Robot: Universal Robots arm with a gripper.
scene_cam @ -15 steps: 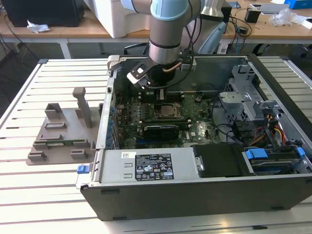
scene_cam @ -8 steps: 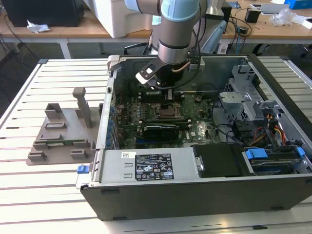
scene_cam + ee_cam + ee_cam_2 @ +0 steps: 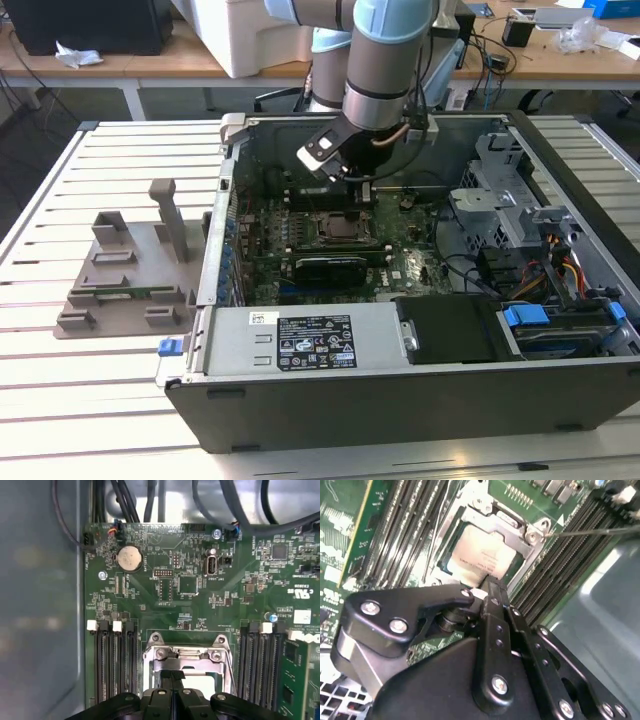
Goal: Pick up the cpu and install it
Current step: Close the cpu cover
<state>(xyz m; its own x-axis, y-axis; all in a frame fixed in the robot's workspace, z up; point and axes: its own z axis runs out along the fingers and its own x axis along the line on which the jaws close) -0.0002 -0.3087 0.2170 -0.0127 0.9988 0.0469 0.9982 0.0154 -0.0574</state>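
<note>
the gripper [image 3: 487, 586] hangs right over the socket [image 3: 335, 228], inside the open case [image 3: 400, 400]. its 2 jaws are closed against each other and nothing shows between them. the cpu [image 3: 482, 555] lies flat in the socket, silver top up, with the metal frame [image 3: 522, 530] around its edges. the fingertips sit at the cpu's near edge, and i cannot tell whether they touch it or hover just above. the thin wire lever [image 3: 590, 530] sticks out to 1 side of the socket. it looks unlatched, though that is a judgement.

the placing looks done and the locking does not.

risks from here, as i judge them:
- if the cpu is not fully square in the socket, pressure from the closed tips could bend the contacts under it.
- a sideways nudge from the tips could slide or tilt the cpu against the frame.
- the memory slots [image 3: 112, 665] stand close on both sides of the socket, so a drifting gripper could knock their clips.
- the lever is thin and springy, and a poor catch could let it snap back.

the grey tray [image 3: 130, 280] sits outside the case, well apart from the socket.
</note>
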